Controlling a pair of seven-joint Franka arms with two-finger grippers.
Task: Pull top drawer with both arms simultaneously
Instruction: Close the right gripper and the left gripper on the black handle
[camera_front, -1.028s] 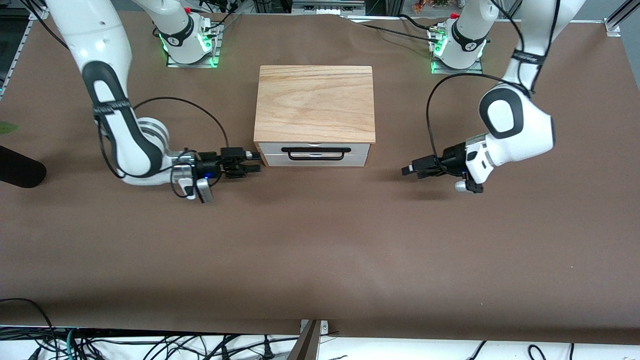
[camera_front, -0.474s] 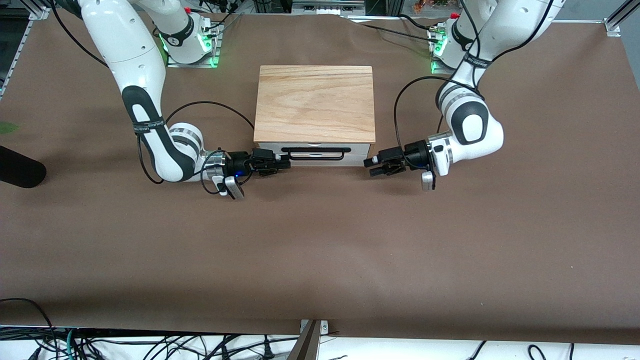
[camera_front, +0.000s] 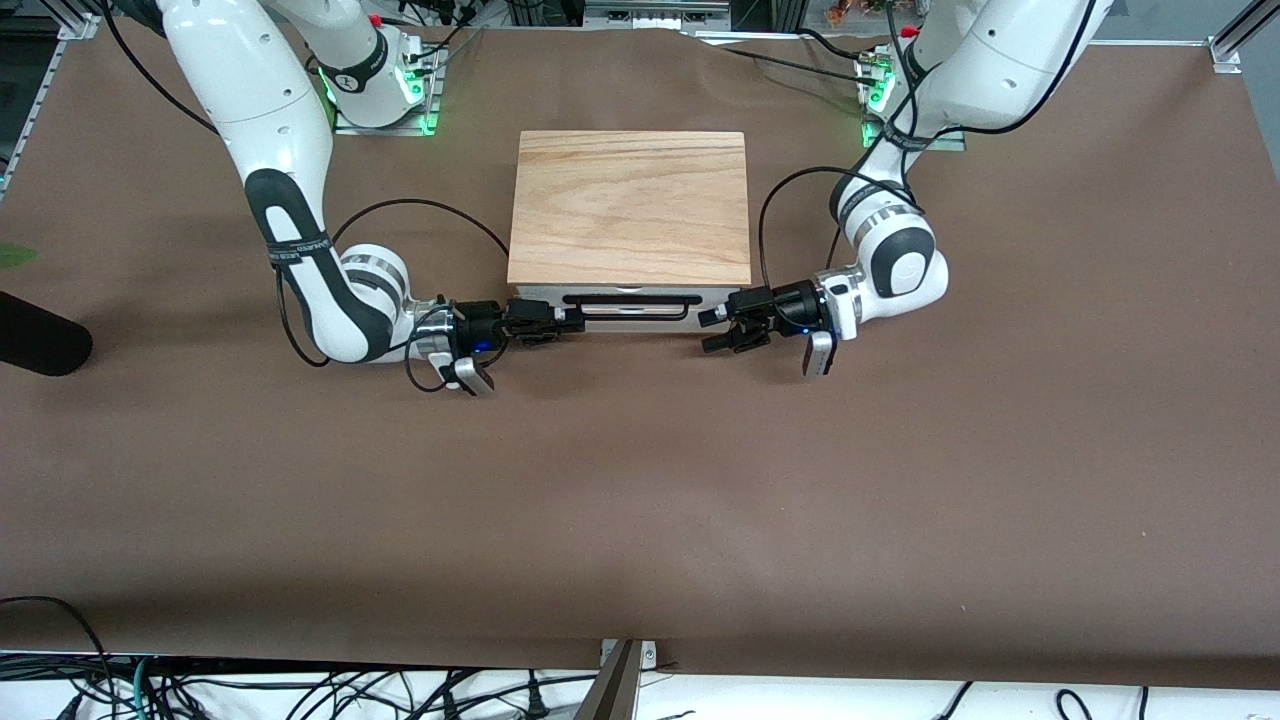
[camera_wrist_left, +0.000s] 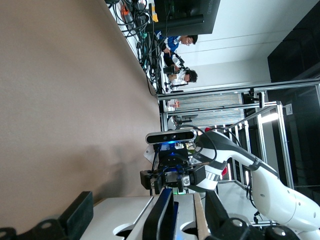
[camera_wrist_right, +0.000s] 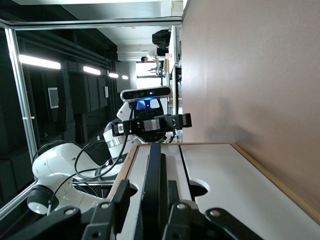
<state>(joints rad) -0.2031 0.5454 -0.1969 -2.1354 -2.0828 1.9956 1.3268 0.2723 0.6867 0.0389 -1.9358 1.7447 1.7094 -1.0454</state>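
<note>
Light is even and bright from above, w/ soft shadows under both arms. Wrist views are sideways; near parts blurry.

Both arms reach low from their bases and bend inward, forearms level, grippers pointing at each other across the middle of the table. Right gripper (camera_front: 572, 320) sits at the right arm's end of the handle (camera_front: 630, 300), fingers narrowed around the bar. Left gripper (camera_front: 712, 330) is at the left arm's end of the same bar, fingers (camera_wrist_left: 80, 215) spread wide on either side of it, not gripping.
</note>
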